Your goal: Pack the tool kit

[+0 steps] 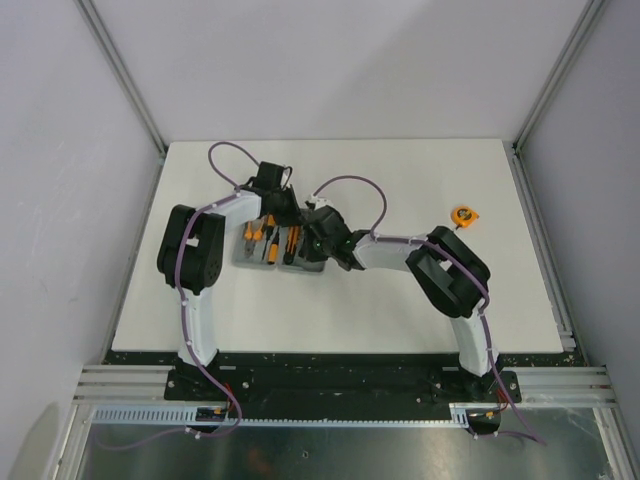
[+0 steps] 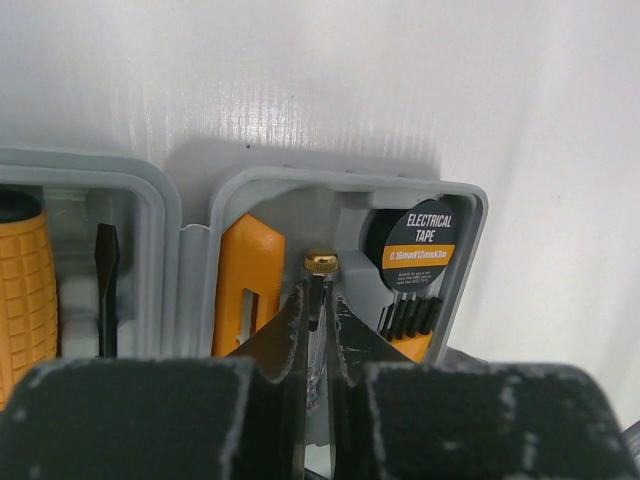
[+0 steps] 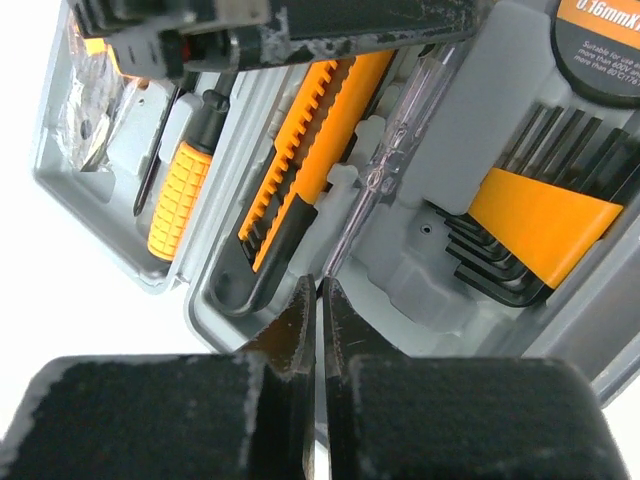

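White table (image 1: 400, 300); case (image 2: 340, 180) open, mostly filled; left gripper (image 2: 320, 300) pinches tester pen (image 3: 385, 175), right gripper (image 3: 320, 300) shut on its tip; tape measure (image 1: 462, 214) not yet packed.

Grey case (image 2: 340, 180) lies open, tools (image 1: 262, 240) slotted, tester screwdriver (image 3: 385, 170) gripped; tape measure (image 1: 463, 214) well apart.

Def a robotics lab test cell imo: plain white table (image 1: 400, 300), grey panel walls (image 1: 60, 150), alu frame rails (image 1: 120, 382), cable duct (image 1: 330, 421) up front.
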